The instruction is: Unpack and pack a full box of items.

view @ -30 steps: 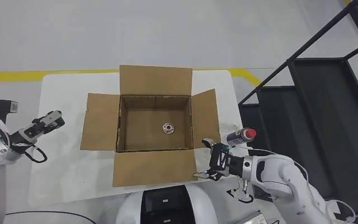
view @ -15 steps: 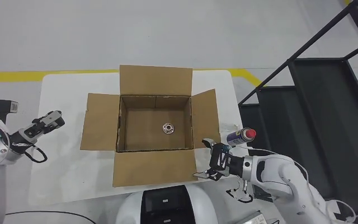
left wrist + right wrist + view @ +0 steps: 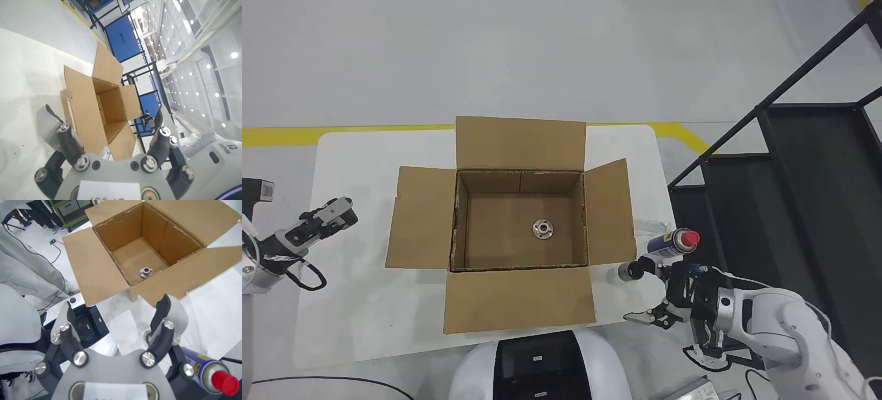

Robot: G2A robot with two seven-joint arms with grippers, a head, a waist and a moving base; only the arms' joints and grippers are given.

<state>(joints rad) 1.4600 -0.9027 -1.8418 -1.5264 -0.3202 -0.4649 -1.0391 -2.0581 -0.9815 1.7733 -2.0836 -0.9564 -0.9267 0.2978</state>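
An open cardboard box [image 3: 422,218] stands in the middle of the white table [image 3: 357,170], all flaps folded out. On its floor lies one metal flange [image 3: 541,229], also seen in the right wrist view as the flange [image 3: 145,272] inside the box [image 3: 98,262]. A small round metal ring [image 3: 627,270] lies on the table off the box's near right corner; the ring [image 3: 146,337] sits half behind one finger. My right gripper [image 3: 650,293] is open and empty just beside it. My left gripper [image 3: 327,218] is open and empty at the table's left edge, facing the box [image 3: 85,106].
A blue spray can with a red cap [image 3: 674,241] lies on the table right of the box, close to my right gripper; the can [image 3: 208,370] shows by the wrist. Black stairs [image 3: 782,170] rise beyond the table's right edge.
My right gripper has drawn back to the right, away from the box's near flap. The small ring now shows on the table where the gripper was. The left arm is still.
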